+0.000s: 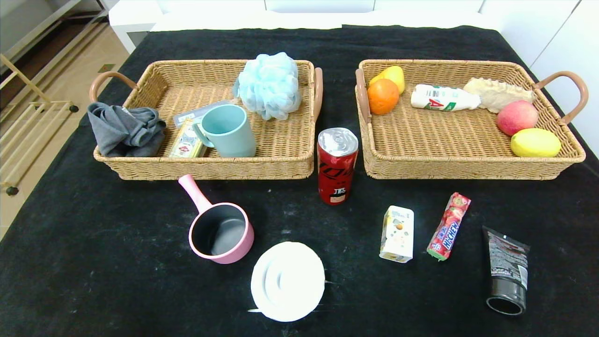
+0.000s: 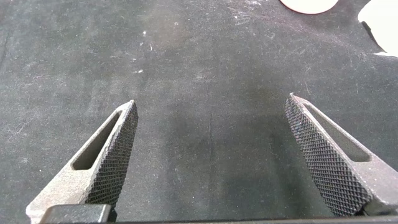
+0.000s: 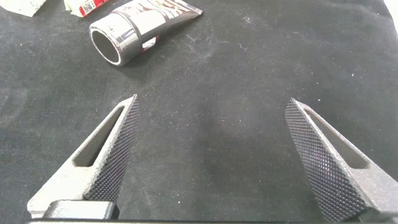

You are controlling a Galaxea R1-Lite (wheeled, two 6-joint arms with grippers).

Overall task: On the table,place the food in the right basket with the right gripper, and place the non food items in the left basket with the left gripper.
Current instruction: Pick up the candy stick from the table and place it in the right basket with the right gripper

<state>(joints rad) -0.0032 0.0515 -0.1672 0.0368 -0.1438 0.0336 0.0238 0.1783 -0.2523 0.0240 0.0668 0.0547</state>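
On the black table (image 1: 93, 262), in front of the baskets, stand a red soda can (image 1: 337, 166), a small drink carton (image 1: 397, 233) and a Hi-Chew candy stick (image 1: 449, 226). A pink pot (image 1: 219, 230), a white ridged disc (image 1: 287, 281) and a black tube (image 1: 507, 270) lie near them. The left basket (image 1: 206, 168) and right basket (image 1: 468, 169) sit behind. Neither arm shows in the head view. My left gripper (image 2: 211, 112) hangs open over bare cloth, the disc's edge (image 2: 382, 25) beyond it. My right gripper (image 3: 211, 109) is open too, with the black tube (image 3: 140, 28) lying a little ahead.
The left basket holds a grey cloth (image 1: 125, 129), a teal mug (image 1: 228, 131), a blue bath pouf (image 1: 270, 85) and a small packet (image 1: 186, 140). The right basket holds an orange (image 1: 383, 96), a bottle (image 1: 443, 98), an apple (image 1: 517, 117) and a lemon (image 1: 535, 142).
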